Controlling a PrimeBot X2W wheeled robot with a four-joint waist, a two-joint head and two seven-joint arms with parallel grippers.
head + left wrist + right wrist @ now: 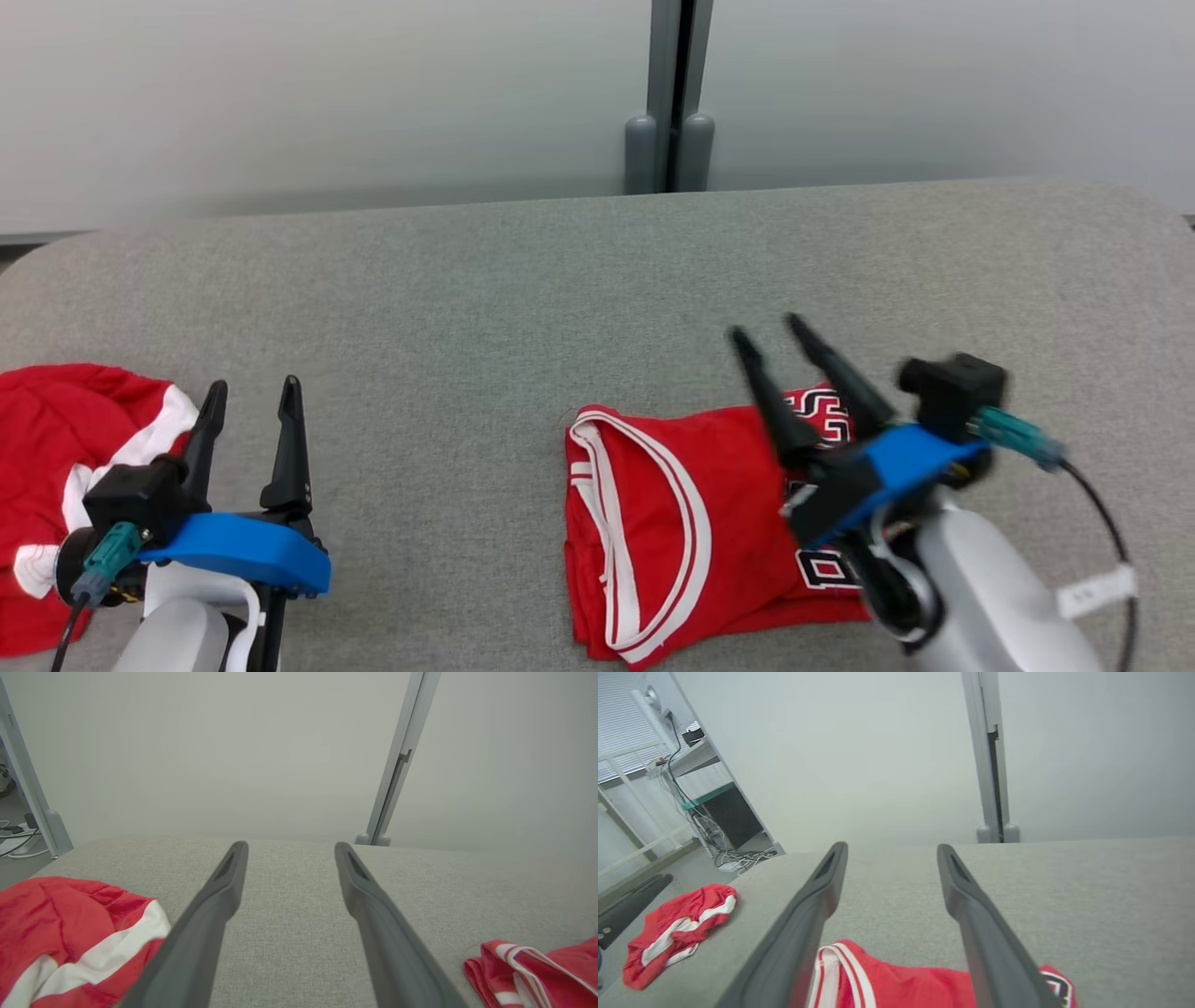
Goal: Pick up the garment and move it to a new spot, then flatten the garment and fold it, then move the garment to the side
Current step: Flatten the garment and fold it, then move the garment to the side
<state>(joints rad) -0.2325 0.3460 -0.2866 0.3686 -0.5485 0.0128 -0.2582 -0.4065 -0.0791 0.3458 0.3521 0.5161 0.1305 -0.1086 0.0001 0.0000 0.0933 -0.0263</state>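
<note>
The garment [747, 541] is red with white striped trim and black-and-white lettering, on a grey tabletop [448, 299].

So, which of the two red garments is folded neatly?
The red jersey with black lettering, by the right pincer. It lies as a flat rectangle; the other red garment, beside the left pincer, is crumpled.

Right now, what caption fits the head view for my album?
Folded red jersey on grey table, open right gripper over it, crumpled red garment by open left gripper.
</note>
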